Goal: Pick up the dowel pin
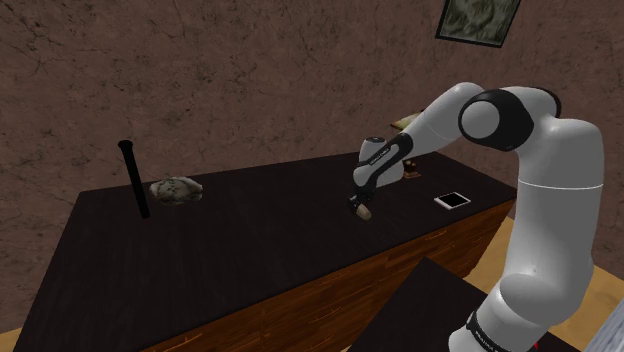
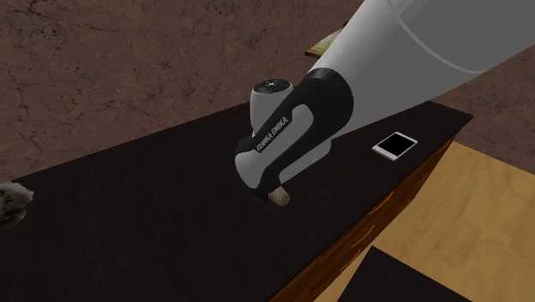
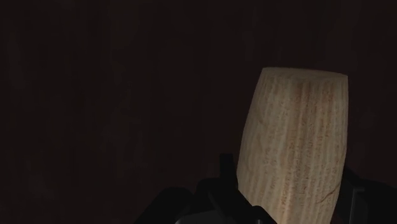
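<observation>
The gripper (image 3: 289, 194) is closed on the dowel pin (image 3: 296, 140). In the wrist view its black fingers (image 3: 224, 177) sit tight against the pale, grained wooden cylinder on both sides, with no gap showing. The pin runs away from the hand between them and ends in a flat cut face.

In the shoulder view the gripper (image 1: 359, 205) points down at the dark table (image 1: 220, 250), and the dowel pin (image 1: 366, 211) shows as a light stub at its tip. In the second exterior view the hand covers most of the grasp. Only the dowel pin's (image 2: 279, 198) pale end peeks out below it, close over the table (image 2: 129, 232). Whether it rests on the surface or hangs just clear, I cannot tell.

I judge the grasp made and the lift still to come. The next move calls for a straight rise with the grip held firm, since a smooth round pin could slip or swing if the hand tilts.

Farther out, a white-framed phone (image 1: 452, 200) lies near the table's edge. A grey rock-like lump (image 1: 176, 190) and a thin black upright post (image 1: 133, 180) stand close together at the far end.
</observation>
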Robot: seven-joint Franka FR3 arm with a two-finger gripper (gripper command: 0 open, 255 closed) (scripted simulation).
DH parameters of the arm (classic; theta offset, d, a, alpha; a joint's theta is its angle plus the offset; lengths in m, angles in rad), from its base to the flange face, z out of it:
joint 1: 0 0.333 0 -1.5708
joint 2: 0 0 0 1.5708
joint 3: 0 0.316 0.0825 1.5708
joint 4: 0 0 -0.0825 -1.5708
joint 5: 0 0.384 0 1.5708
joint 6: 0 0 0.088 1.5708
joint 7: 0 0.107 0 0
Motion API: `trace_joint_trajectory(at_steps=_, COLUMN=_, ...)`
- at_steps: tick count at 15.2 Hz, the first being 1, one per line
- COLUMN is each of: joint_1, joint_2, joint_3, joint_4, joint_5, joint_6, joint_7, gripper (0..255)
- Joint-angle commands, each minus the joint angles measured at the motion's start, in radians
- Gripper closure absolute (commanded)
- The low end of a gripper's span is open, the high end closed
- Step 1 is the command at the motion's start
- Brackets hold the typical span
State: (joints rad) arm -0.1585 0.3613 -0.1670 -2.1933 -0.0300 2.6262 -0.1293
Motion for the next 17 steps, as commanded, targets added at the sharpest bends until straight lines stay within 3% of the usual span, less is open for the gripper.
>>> trace_joint_trajectory(at_steps=1, joint_1=0.000, joint_2=-0.011, joint_3=-0.002, joint_4=-0.001, joint_5=-0.002, joint_6=-0.011, joint_7=0.000, gripper=255)
trace_joint_trajectory(at_steps=17, joint_1=0.012, joint_2=-0.157, joint_3=-0.015, joint_4=0.021, joint_5=-0.027, joint_6=-0.178, joint_7=0.008, gripper=255)
